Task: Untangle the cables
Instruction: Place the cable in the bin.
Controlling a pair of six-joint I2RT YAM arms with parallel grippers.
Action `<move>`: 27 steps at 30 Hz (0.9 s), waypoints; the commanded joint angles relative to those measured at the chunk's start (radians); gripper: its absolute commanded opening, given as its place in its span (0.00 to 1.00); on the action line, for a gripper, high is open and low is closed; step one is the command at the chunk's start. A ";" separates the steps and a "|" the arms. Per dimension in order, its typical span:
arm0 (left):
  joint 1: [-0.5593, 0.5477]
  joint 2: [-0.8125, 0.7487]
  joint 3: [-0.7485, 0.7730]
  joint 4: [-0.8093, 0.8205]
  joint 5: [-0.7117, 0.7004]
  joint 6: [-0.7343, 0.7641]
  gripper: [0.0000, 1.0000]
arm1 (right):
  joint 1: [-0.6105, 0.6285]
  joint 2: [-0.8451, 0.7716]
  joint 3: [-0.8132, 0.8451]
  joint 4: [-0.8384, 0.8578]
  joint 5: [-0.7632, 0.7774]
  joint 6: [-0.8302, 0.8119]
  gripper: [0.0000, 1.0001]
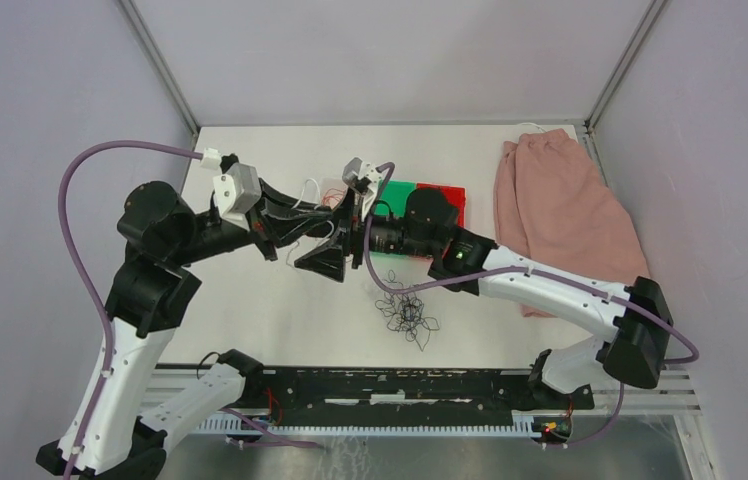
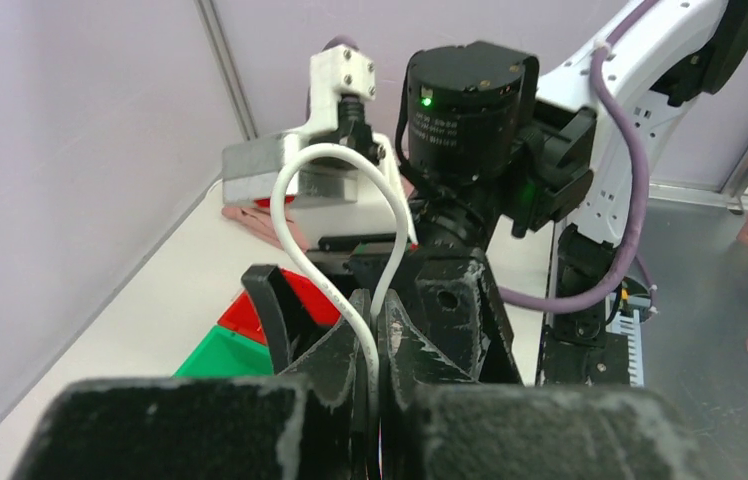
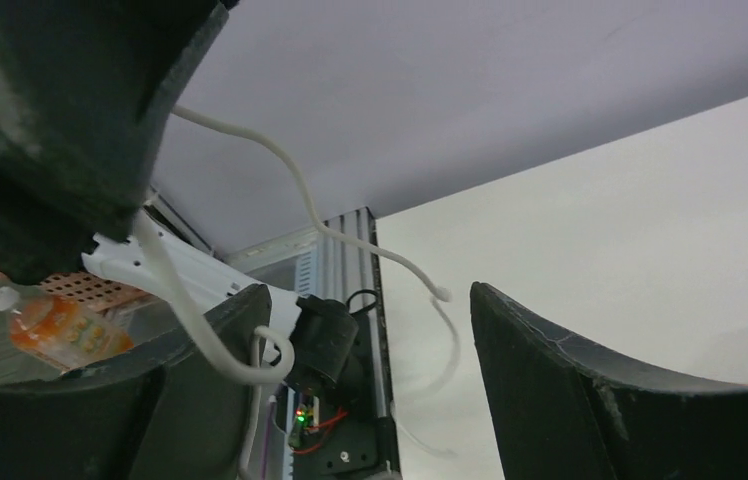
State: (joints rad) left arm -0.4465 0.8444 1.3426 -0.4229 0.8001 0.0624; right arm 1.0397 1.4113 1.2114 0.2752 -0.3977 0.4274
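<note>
Pulling-apart step: my left gripper (image 2: pixel 372 335) was pinched shut on a white wire (image 2: pixel 295 185) held above the table (image 1: pixel 250 310), my right gripper (image 3: pixel 365 300) stood wide with the wire's free end between its fingers (image 3: pixel 570 380), the black clump (image 1: pixel 405 312) lay on the table, and I judged the right should close next and pull.
</note>
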 commanded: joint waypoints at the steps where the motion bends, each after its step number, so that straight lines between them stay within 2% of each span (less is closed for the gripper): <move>1: 0.000 -0.002 0.029 0.082 0.033 -0.119 0.03 | -0.002 0.049 0.070 0.215 -0.126 0.112 0.77; 5: 0.000 -0.004 0.026 0.097 0.031 -0.134 0.03 | -0.002 0.073 0.062 0.269 -0.123 0.139 0.71; 9: 0.000 0.001 0.020 0.131 -0.007 -0.223 0.04 | -0.002 0.081 0.050 0.282 -0.072 0.133 0.55; 13: 0.001 -0.004 0.018 0.148 -0.028 -0.259 0.05 | -0.001 0.063 0.024 0.241 0.015 0.072 0.43; 14: 0.001 -0.005 0.017 0.147 -0.038 -0.255 0.07 | -0.002 0.058 0.017 0.236 0.035 0.061 0.38; 17: 0.000 -0.007 0.018 0.097 -0.106 -0.171 0.12 | -0.003 0.031 0.006 0.181 0.084 0.033 0.06; 18: 0.001 -0.008 0.016 0.072 -0.155 -0.124 0.14 | -0.009 0.019 0.014 0.137 0.098 0.023 0.01; 20: 0.000 -0.005 0.010 0.011 -0.305 -0.034 0.27 | -0.025 -0.002 0.032 0.021 0.146 0.002 0.01; 22: 0.001 0.007 0.002 -0.051 -0.452 0.075 0.31 | -0.055 -0.020 0.047 -0.104 0.197 -0.033 0.01; 25: 0.001 0.009 -0.036 -0.125 -0.613 0.171 0.62 | -0.127 -0.035 0.059 -0.284 0.253 -0.062 0.01; 27: 0.000 0.018 -0.046 -0.187 -0.641 0.213 0.87 | -0.177 -0.032 0.069 -0.412 0.315 -0.089 0.01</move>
State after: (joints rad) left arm -0.4465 0.8463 1.3251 -0.4728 0.3813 0.0937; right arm 0.9524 1.4120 1.2251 0.1417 -0.2287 0.4114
